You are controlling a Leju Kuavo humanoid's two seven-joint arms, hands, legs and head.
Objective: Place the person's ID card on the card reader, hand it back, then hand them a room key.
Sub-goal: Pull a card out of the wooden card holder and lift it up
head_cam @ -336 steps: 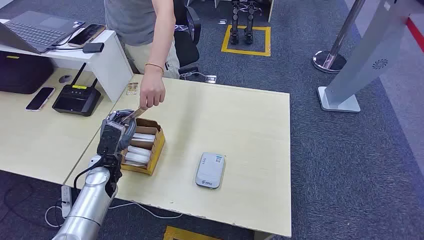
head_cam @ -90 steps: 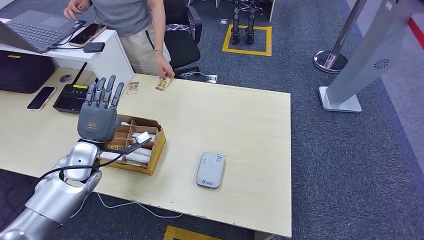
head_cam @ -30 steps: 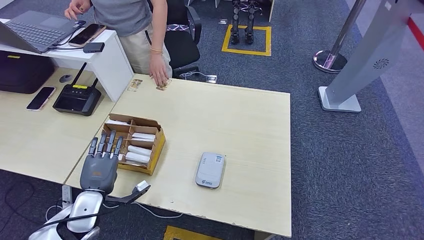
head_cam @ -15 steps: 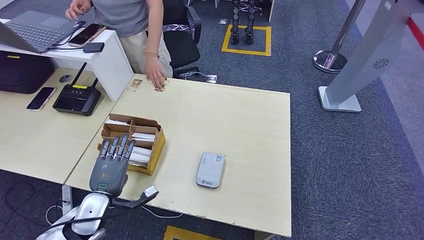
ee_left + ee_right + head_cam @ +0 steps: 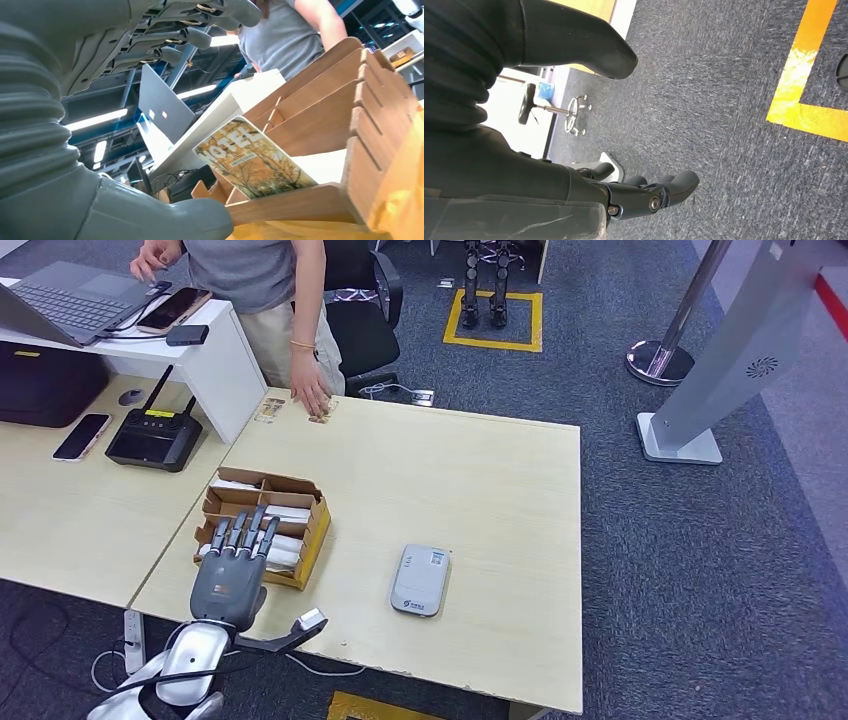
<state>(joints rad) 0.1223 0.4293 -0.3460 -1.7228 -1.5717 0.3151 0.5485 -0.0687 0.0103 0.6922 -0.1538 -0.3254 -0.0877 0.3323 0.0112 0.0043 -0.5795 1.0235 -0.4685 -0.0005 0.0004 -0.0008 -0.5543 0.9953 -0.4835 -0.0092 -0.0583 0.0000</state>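
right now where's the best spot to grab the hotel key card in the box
Probably the hotel key card by its raised top edge, coming from above. It leans tilted in a slot of the cardboard box, lower part behind a divider, so only the upper part is free. The left hand hovers open at the box.

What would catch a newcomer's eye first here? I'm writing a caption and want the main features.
First, the left hand, fingers spread and holding nothing, hovering at the near end of the cardboard box of cards on the table. To the box's right lies the grey card reader. At the table's far edge, a person's hand rests by two small cards, and the left wrist view shows a "HOTEL" key card standing in the box.
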